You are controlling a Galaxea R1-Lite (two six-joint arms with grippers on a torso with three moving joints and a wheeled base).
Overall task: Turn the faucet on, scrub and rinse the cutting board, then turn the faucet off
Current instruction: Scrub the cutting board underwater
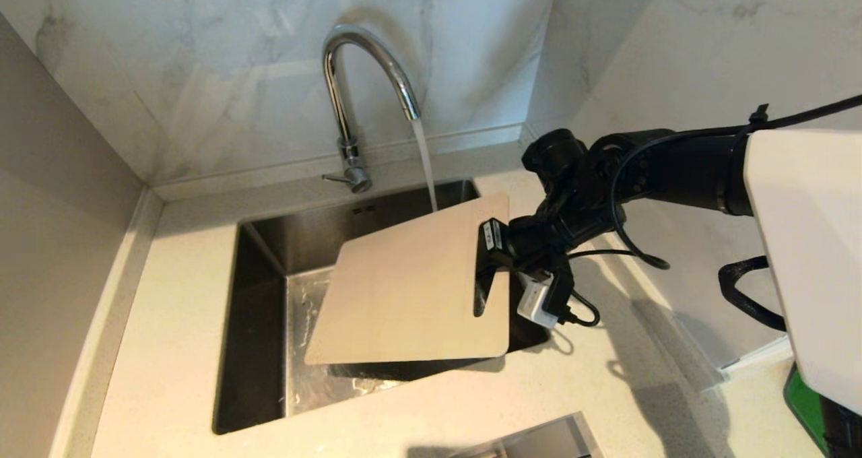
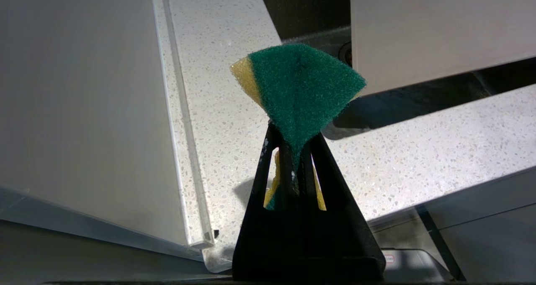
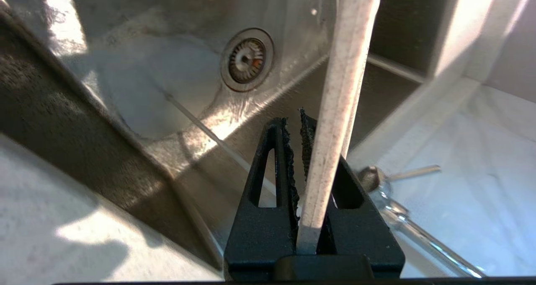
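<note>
We see the sink (image 1: 259,289) cut into the countertop (image 1: 168,323), walls closing in at the back and both sides, so room is tight behind the faucet (image 1: 350,108) and open only toward the front edge. Faucet stands at the back rim of the sink, lever (image 1: 337,177) at its base sticking out to the left, water (image 1: 425,168) running from the spout and dropping behind the board's far edge.

Cutting board (image 1: 411,289) hangs tilted over the basin, not resting flat: far edge up under the stream, near edge short of the sink's front rim, slot handle end toward the right rim. Our right gripper (image 1: 490,242) comes in over the right rim and pinches the board's right edge by the slot; in the right wrist view the board edge (image 3: 335,109) runs between the two fingers (image 3: 284,151), jaws narrow, clamped on it, drain (image 3: 247,59) below.

Left gripper (image 2: 293,151) is out of the head view, above the front countertop, jaws squeezed tight on a green-yellow sponge (image 2: 299,88), folded, well apart from the board corner (image 2: 418,33).
</note>
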